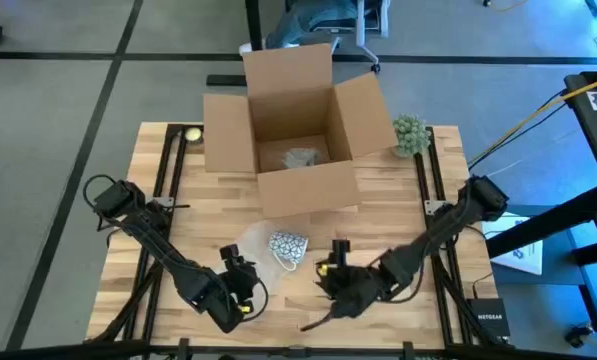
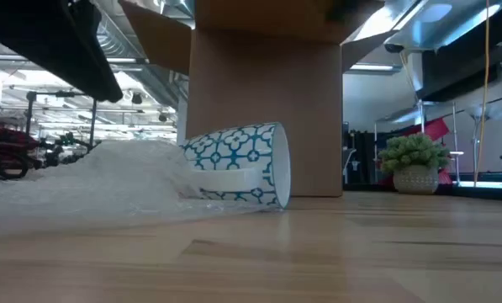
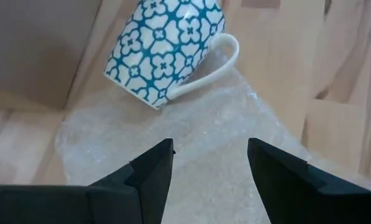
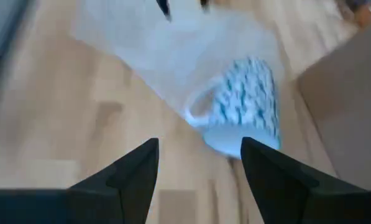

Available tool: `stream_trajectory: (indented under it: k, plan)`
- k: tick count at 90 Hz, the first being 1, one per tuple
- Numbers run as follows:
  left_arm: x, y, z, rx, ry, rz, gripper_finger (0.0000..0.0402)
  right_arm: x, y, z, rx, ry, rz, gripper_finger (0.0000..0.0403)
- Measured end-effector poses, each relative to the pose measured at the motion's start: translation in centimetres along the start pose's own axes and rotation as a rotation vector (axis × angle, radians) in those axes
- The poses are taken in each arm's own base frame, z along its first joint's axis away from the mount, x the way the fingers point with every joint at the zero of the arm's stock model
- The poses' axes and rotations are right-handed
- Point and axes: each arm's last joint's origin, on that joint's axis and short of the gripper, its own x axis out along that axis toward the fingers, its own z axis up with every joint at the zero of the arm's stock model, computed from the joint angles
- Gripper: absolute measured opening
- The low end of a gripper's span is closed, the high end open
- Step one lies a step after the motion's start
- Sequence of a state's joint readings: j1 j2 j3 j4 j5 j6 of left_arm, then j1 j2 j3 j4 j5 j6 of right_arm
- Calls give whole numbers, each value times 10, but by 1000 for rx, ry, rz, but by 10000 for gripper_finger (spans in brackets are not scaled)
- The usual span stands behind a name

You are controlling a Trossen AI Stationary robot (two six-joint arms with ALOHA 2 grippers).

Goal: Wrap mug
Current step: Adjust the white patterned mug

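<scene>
The mug (image 1: 289,247) lies on its side on one edge of the wrap (image 1: 250,243), a clear bubbly sheet spread on the table (image 1: 398,200) just in front of the open box (image 1: 296,125); lying down it can, I judge, be rolled into the sheet. In the low view its mouth faces away from the heaped wrap, handle to the front.

The left gripper (image 3: 210,163) hangs low over the wrap's near edge, fingers (image 3: 153,168) parted and holding nothing — aimed, it seems, to pinch the sheet and fold it over the mug. The right gripper (image 4: 199,163) hovers just beside the mug's mouth end, fingers (image 4: 135,167) likewise spread and empty; probably there to steady or roll it. A plant (image 1: 410,134) stands at the box's right, well apart — no hindrance.
</scene>
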State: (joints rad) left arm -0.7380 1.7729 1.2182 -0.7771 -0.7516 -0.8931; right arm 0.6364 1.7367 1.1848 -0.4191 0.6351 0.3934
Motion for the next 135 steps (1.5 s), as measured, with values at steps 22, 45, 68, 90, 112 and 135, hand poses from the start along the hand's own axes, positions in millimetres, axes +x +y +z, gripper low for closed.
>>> stream_trajectory:
  k: [22,45,68,90,112,135]
  plan:
    - [7,5,5,21,32,-5,192,37,-17,-51,-26,-101,-117,214]
    - [11,7,8,-7,40,-2,191,71,-47,-48,-40,-171,-96,214]
    - [11,7,8,-6,51,-12,191,103,-67,-47,3,-199,-17,192]
    - [11,7,8,-6,51,-12,191,107,-77,-46,15,-193,-38,66]
    - [14,8,9,49,52,-2,184,87,-78,-33,33,-167,-9,16]
    - [19,12,12,61,91,-20,137,3,-97,-5,109,177,100,7]
